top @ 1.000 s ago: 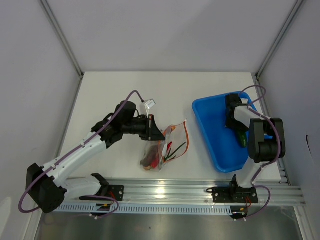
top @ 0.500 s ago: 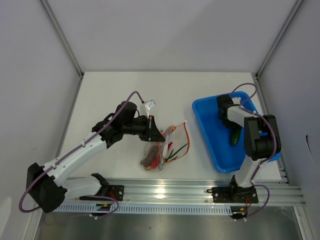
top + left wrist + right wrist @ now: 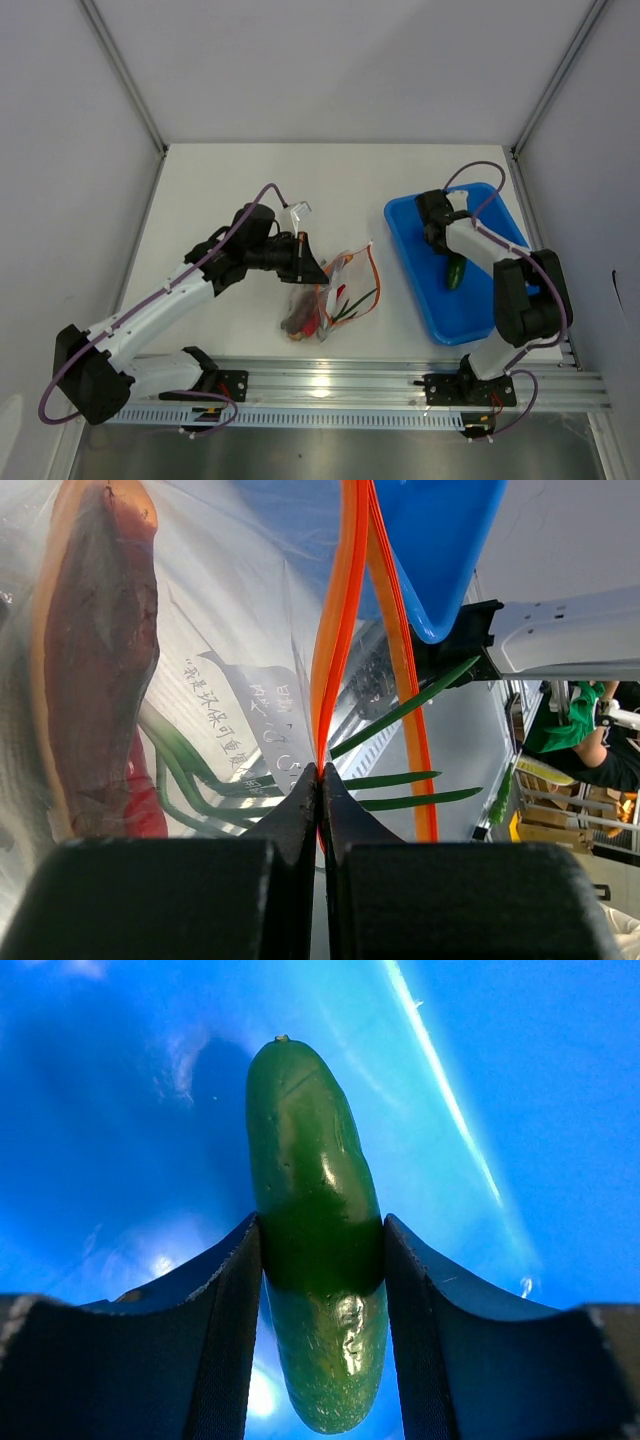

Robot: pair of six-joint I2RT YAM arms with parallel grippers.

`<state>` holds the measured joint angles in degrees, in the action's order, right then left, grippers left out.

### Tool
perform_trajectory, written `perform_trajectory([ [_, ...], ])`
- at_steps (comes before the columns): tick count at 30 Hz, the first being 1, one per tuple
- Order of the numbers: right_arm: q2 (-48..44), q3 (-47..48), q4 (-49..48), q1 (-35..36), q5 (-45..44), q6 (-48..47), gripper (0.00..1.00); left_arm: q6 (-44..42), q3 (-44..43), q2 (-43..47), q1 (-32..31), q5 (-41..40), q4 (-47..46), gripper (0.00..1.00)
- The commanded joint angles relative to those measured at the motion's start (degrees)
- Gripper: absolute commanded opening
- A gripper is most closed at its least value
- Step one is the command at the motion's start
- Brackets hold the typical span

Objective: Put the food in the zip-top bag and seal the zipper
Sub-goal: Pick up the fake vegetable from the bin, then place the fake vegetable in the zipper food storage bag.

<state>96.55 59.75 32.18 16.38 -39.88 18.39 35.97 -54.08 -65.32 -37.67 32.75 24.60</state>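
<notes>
Currently the left gripper [image 3: 320, 780] is clamped on the orange-red zipper strip [image 3: 337, 630] of the crinkly clear plastic zip-top bag [image 3: 338, 285], jaws fully together with the strip pinched between the tips. Beyond the pinch point the two tracks of the strip spread apart, so the mouth is unsealed there. The bag is held up over the white table [image 3: 220, 190], left of the blue plastic tray [image 3: 415, 285] and apart from it. Inside the bag the left wrist view shows a dark red toy sausage in a yellow bun [image 3: 95, 680], with a red toy chili [image 3: 148, 805] just beside its lower end. Thin green onion stalks [image 3: 400, 780] reach across the mouth, their tips past the strip. The right gripper [image 3: 320, 1240] holds the dark green toy cucumber [image 3: 315, 1190], one finger pressed against each side at mid-length, both ends projecting past the fingers. The cucumber is over the tray interior, just left of its middle in the top view. It is raised off the tray floor.
</notes>
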Motion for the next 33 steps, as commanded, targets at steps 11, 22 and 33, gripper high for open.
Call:
perform_trajectory([
  [11,-20.5,3.6,8.2,0.3,13.6,4.6,0.0,-0.1,-1.8,0.2,0.4,-1.5,-0.4,0.01],
  [22,-34.3,7.1,3.0,3.4,40.8,19.3,0.0,0.2,-4.6,-0.5,0.5,-0.4,-1.2,0.01],
  [33,-32.7,12.1,0.6,19.6,36.4,26.9,0.0,0.2,-8.8,-3.1,0.5,0.2,-2.2,0.01],
])
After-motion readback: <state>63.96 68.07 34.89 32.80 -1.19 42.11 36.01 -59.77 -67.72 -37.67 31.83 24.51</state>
